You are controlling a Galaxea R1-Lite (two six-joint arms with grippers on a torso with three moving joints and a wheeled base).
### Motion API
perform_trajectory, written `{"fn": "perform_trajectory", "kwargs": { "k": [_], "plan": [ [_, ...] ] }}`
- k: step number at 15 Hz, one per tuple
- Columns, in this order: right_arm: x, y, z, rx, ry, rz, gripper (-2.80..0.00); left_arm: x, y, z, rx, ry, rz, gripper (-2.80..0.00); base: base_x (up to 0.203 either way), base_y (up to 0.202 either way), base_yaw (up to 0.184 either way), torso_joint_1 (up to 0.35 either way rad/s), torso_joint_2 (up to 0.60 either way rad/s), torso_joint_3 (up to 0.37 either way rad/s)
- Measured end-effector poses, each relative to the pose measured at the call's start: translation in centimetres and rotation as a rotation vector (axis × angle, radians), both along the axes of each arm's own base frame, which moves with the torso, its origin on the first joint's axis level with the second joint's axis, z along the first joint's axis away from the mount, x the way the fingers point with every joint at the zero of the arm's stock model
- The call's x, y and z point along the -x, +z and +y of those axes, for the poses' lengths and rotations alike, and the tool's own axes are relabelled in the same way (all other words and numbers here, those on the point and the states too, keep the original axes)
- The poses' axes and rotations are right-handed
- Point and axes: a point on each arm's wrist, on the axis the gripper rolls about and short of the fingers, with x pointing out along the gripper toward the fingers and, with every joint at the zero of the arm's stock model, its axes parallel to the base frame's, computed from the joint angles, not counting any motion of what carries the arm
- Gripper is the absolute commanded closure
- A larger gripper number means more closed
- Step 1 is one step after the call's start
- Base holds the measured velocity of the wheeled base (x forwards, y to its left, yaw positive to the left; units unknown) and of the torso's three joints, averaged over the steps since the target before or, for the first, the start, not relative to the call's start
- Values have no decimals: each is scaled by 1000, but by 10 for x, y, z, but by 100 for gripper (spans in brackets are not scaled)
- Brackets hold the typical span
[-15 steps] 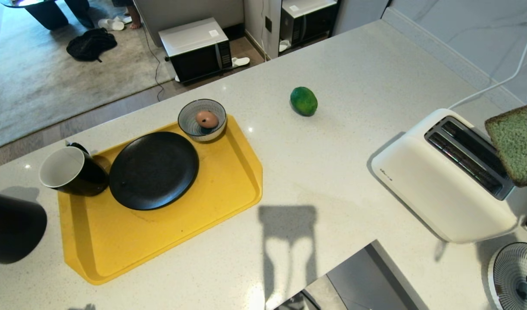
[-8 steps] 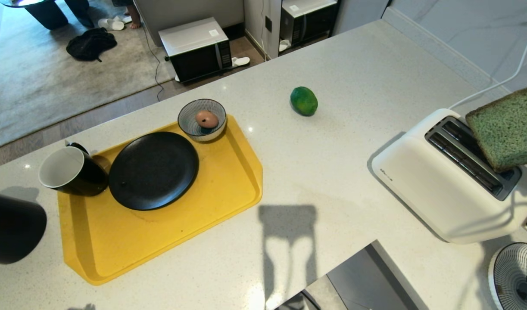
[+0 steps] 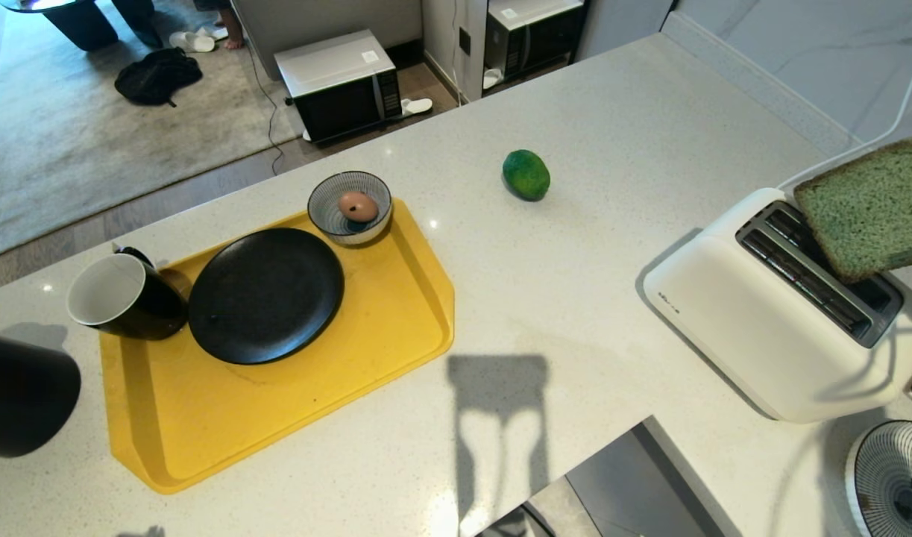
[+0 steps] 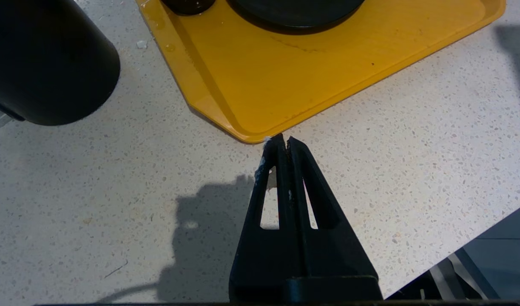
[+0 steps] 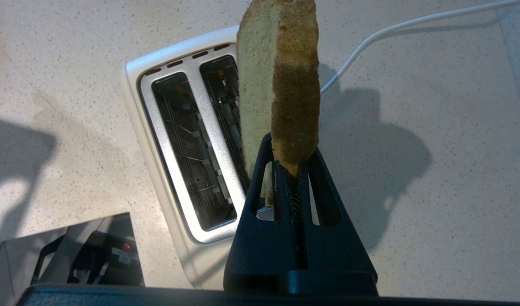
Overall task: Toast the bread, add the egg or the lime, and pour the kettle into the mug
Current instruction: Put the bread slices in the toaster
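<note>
Fingers of the right gripper [image 5: 290, 168] are clenched on the lower edge of the square slice of pale green bread with a thin brown crust [image 5: 279, 80], which stands on edge above them. Just beyond those fingertips lies the white two-slot toaster with a brushed metal top [image 5: 174, 144]; the slice hangs over the slot nearer the white power cord [image 5: 396, 29], and whether its far edge has entered that slot is hard to tell from the head view, where the bread [image 3: 869, 205] overlaps the toaster's [image 3: 731, 313] far end.

Fingers of the left gripper [image 4: 284, 142] are pressed together on nothing, pointing down at the pale speckled stone bench [image 4: 115, 204]. Their tips sit just short of the near corner of the yellow plastic tray [image 4: 311, 76], and the tall matte black kettle [image 4: 43, 59] stands off to one side of them, beside the tray.

Well apart from both pairs of fingers, the bright green oval lime [image 3: 526, 174] rests on the bare bench [image 3: 620, 149], between tray and toaster. On the tray [image 3: 396, 321] sit the glossy black mug with a white inside [image 3: 120, 297], standing upright, touching a round matte black plate [image 3: 266, 294], and a striped blue-white bowl [image 3: 349, 201] holding a brown egg [image 3: 358, 206]. A second striped bowl [image 3: 892, 477] shows at the bench's near right corner.
</note>
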Motion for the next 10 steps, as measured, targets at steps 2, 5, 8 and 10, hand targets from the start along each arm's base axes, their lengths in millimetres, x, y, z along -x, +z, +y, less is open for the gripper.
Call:
{"fn": "perform_trajectory", "kwargs": {
  "k": [2, 5, 8, 10],
  "plan": [
    [0, -3, -4, 6, 15, 8, 0, 0, 0, 0, 0, 0, 0, 0, 0, 0, 0, 0, 0, 0],
    [2, -9, -4, 11, 30, 20, 0, 0, 0, 0, 0, 0, 0, 0, 0, 0, 0, 0, 0, 0],
    [7, -15, -2, 43, 63, 20, 0, 0, 0, 0, 0, 0, 0, 0, 0, 0, 0, 0, 0, 0],
    [9, -16, -1, 52, 67, 17, 0, 0, 0, 0, 0, 0, 0, 0, 0, 0, 0, 0, 0, 0]
  ]
}}
